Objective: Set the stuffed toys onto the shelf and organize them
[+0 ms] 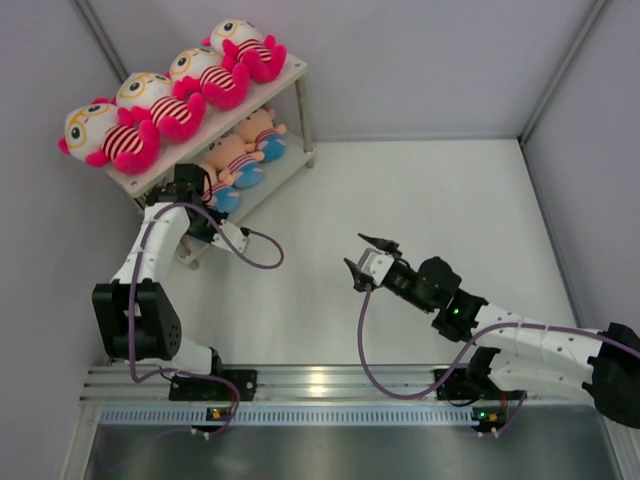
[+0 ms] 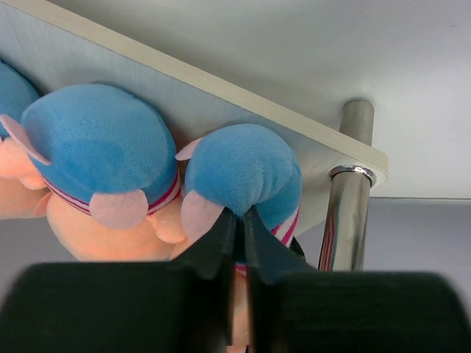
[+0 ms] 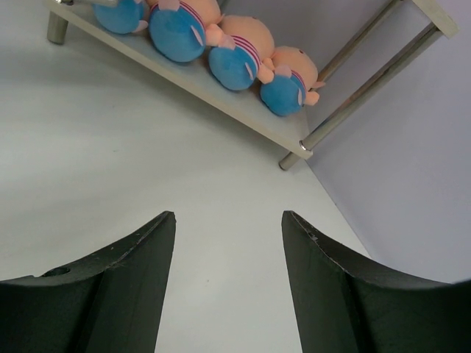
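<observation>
Two claws, two different states. Left claw [image 2: 239, 218] has its black fingers [image 2: 213, 246] pressed together, the tips touching the blue pants of the end doll [image 2: 243, 165] on the shelf [image 2: 184, 95]; whether a fold of plush is nipped between them cannot be told. That doll lies just beside the shelf's metal leg [image 2: 352, 206], at the corner of a board. It touches a neighbouring doll [image 2: 96, 147], also blue-bottomed, with a pink-and-white striped band showing above peach plush. Seen from above, the left arm [image 1: 150, 250] reaches in under the near end of the shelf's upper board [image 1: 293, 70], so its claw is mostly hidden there.

Right claw [image 3: 228, 220] is spread wide with nothing between its fingers. It hangs over the bare desk [image 1: 430, 190], well apart from the shelf and facing it.

Its wrist view shows four peach-faced dolls [image 3: 235, 59] in a row on the shelf's lower board [image 3: 221, 99], blue pants turned toward the board's front edge, each touching the next. On the upper board four white-headed toys [image 1: 155, 105] lie side by side, with pink limbs, yellow glasses and red-white stripes, filling the board from end to end. All eight toys are on the shelf
</observation>
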Controlling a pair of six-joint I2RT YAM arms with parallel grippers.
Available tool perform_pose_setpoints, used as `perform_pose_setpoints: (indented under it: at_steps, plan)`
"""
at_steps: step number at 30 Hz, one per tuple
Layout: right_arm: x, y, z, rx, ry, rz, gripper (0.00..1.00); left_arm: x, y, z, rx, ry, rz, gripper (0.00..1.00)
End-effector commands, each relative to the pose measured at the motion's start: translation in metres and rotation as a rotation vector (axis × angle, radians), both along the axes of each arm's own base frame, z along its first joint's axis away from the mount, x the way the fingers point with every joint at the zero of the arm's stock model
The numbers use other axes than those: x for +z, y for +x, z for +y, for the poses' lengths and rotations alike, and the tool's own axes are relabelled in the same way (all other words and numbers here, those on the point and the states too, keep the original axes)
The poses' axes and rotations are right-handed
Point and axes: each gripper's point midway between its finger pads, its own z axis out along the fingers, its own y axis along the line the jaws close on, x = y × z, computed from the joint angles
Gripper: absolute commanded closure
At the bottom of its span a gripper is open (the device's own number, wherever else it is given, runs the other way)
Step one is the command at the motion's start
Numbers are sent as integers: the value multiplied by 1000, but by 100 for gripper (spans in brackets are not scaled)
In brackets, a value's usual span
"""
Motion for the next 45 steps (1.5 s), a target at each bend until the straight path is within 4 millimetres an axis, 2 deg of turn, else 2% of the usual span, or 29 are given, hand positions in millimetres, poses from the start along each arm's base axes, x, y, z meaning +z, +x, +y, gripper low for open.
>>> perform_pose_setpoints:
  at_steps: [1, 2, 6, 9, 13, 18, 22, 24, 26, 27, 32, 35, 39, 42, 44, 45]
  plan:
    - [19, 3, -2, -10, 58, -24, 39, 14, 18, 6, -333, 112, -72, 81]
    - [19, 3, -2, -11, 58, -21, 39, 11, 13, 9, -325, 126, -60, 58]
    - [19, 3, -2, -11, 60, -22, 39, 9, 4, 5, -346, 116, -60, 41]
    - [18, 3, -1, -5, 57, -17, 39, 12, 2, -2, -387, 106, -81, 37]
    - [19, 2, -1, -3, 60, -13, 39, 18, 0, -4, -404, 109, -100, 37]
    - [19, 2, 0, 3, 61, -12, 39, 35, 3, -4, -380, 107, -144, 36]
    - [20, 1, 1, 9, 63, -7, 39, 46, 9, -7, -374, 91, -177, 28]
    - [20, 0, 1, 9, 64, -3, 39, 44, 8, -4, -364, 98, -169, 25]
    - [20, 0, 1, 11, 64, -2, 39, 44, 6, -4, -358, 94, -169, 16]
    - [20, -1, 0, 9, 64, -3, 39, 43, 5, -6, -358, 81, -172, 6]
    - [17, 0, 1, 8, 55, 1, 39, 49, 8, -16, -339, 15, -198, 7]
    - [17, 1, 3, 11, 52, 5, 39, 51, 10, -14, -309, 8, -199, 19]
    - [16, 2, 4, 11, 48, 6, 39, 53, 10, -19, -289, -34, -211, 12]
    - [16, 3, 5, 12, 48, 6, 39, 48, 10, -19, -253, -56, -193, 11]
    - [15, 3, 6, 15, 43, 10, 39, 50, 15, -27, -189, -126, -194, 12]
    - [15, 2, 7, 17, 42, 12, 39, 51, 15, -30, -83, -200, -187, 12]
